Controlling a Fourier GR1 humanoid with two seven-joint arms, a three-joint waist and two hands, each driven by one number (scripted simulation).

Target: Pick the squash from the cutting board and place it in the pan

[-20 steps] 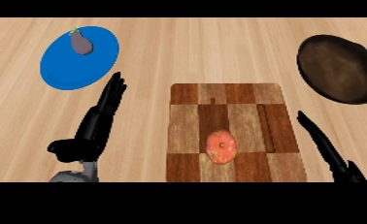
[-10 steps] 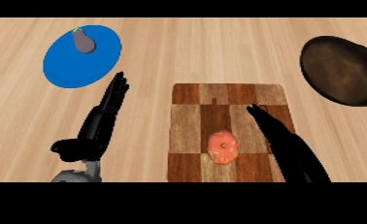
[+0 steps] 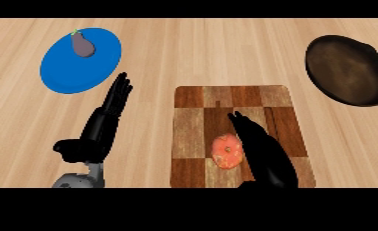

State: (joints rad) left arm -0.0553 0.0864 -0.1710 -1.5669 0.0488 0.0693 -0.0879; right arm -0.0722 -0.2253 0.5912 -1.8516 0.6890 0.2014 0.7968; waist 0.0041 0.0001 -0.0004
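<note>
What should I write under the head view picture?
Right hand open beside the squash on the cutting board.

1. The right hand (image 3: pixel 262 150) lies over the checkered wooden cutting board (image 3: pixel 240 100), fingers straight and pointing away from the robot.
2. The round orange squash (image 3: pixel 227 151) lies on the board just left of this hand, touching or nearly touching it; which one cannot be told.
3. The dark round pan (image 3: pixel 347 70) sits on the light wooden counter (image 3: pixel 207 45), far ahead and to the right of the right hand, off the board.
4. The left hand (image 3: pixel 103 120) rests open, left of the board.
5. The round blue plate (image 3: pixel 77 62) lies ahead of the left hand's fingertips, slightly left.
6. A small dark eggplant (image 3: pixel 83 45) lies on the plate's far part.
</note>
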